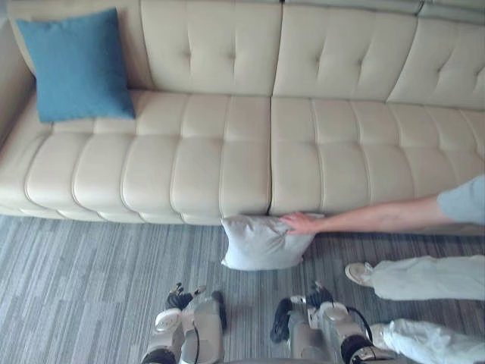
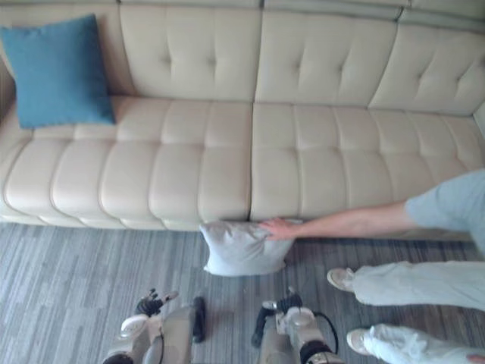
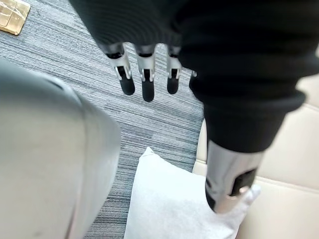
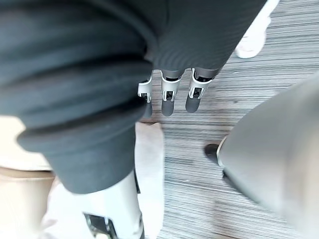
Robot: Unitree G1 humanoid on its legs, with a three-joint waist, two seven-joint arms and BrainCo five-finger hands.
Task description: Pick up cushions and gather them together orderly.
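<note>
Left hand [image 3: 148, 82]: fingers straight and relaxed, thumb set apart from them, nothing held. It hangs over the carpet [image 1: 76, 288] in front of the sofa [image 1: 227, 159], clear of the sofa's front edge.

Right hand [image 4: 168, 97]: the same condition, fingers extended and slack, nothing in its grasp. It also hangs over the carpet in front of the sofa, beside my left hand and apart from it.

Pale cushion [image 1: 261, 243]: on the carpet, standing on edge and leaning against the sofa's front face, just below the middle seam of the seat. It lies between my hands and the sofa, and neither hand touches it.

Blue cushion [image 1: 76, 64]: on the sofa's seat at its left end, upright and propped against the backrest. It is well apart from the pale cushion.

Person's hand [image 1: 301, 222]: resting on the upper corner of the pale cushion, at the sofa's front edge. The bare forearm reaches in from the sofa's right end. The person's legs in light trousers and a pale shoe [image 1: 358, 272] are on the carpet in front of the sofa's right half.
</note>
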